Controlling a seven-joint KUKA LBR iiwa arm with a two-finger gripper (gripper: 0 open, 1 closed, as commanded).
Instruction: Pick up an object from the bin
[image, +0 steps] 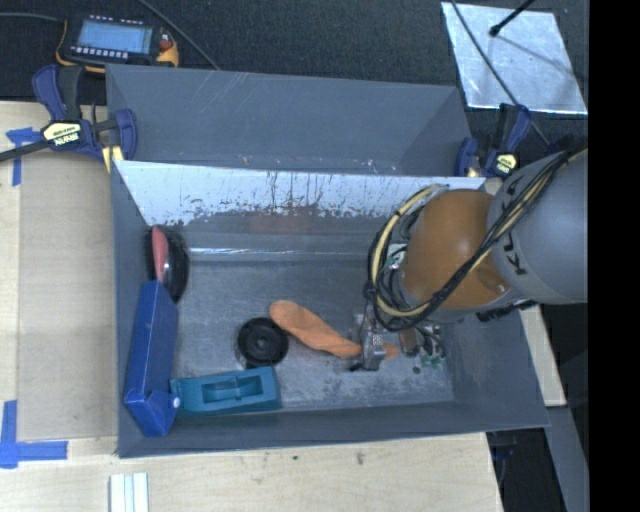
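Camera view: the arm (545, 235) comes in from the right, its orange-covered wrist (450, 250) tipped steeply down with cables looped round it. The gripper (372, 350) is low on the floor of the bin (300, 280), a bit right of centre. It's right at the thin right-hand end of an orange carrot-shaped thing (305, 325) lying mid-bin. Honestly can't tell if it's clamped on that tip or only touching it, since the wrist hides that spot. A black round disc (263, 341) sits just left of the orange thing.
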